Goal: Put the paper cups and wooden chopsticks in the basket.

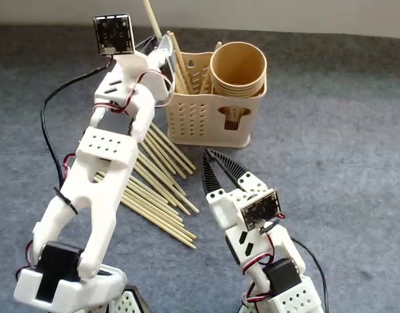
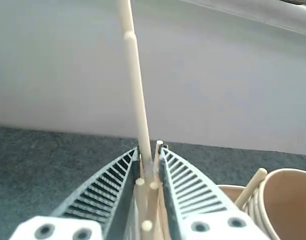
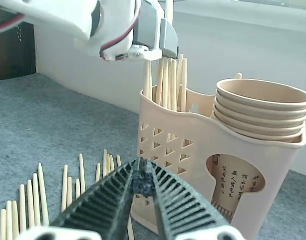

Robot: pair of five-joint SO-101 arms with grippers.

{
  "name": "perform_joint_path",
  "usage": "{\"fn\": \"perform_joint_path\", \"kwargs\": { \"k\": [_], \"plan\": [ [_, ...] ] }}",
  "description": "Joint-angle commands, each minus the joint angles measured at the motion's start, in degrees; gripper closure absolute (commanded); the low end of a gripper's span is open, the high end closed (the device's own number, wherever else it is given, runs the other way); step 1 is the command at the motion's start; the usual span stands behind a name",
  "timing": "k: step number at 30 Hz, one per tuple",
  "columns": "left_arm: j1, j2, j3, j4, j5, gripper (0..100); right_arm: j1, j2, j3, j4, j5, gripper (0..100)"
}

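One chopstick point(image 2: 135, 90) poised over the basket point(image 1: 206, 117)
The left gripper point(image 2: 149, 150) pinches it; next, lower and release. The right gripper point(image 1: 209, 156) rests closed, empty, near the loose chopsticks point(image 1: 160, 189).

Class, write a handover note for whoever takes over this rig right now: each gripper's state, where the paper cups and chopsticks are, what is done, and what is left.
Left gripper: shut on a chopstick, held upright over the basket.
Right gripper: shut, raised in front of the basket, with nothing visible in it.
Done: paper cups are stacked in the basket; several chopsticks stand in the compartment beside them.
Left: drop the held chopstick in, then collect the loose chopsticks lying on the table in front of the basket.
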Motion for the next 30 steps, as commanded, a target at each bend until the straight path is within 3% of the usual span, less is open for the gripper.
{"fn": "perform_joint_path", "kwargs": {
  "k": [1, 9, 16, 23, 30],
  "plan": [
    [2.15, -4.0, 2.15, 3.87, -0.09, 90, -0.13, -0.75, 5.85, 0.13, 0.97, 99.2],
    [5.93, -13.76, 8.75, 4.92, -0.09, 89, -0.13, -0.75, 5.85, 0.04, 0.97, 99.2],
    [5.32, -23.78, 14.11, 4.92, -0.09, 90, -0.13, -0.75, 5.85, 0.04, 0.97, 99.2],
    [0.66, -32.4, 17.19, 5.8, -0.09, 90, -0.13, -0.75, 5.85, 0.13, 0.97, 99.2],
    [-7.16, -37.32, 15.52, 15.74, 1.93, 95, -0.13, -0.75, 5.85, 0.13, 0.97, 99.2]
  ]
}}
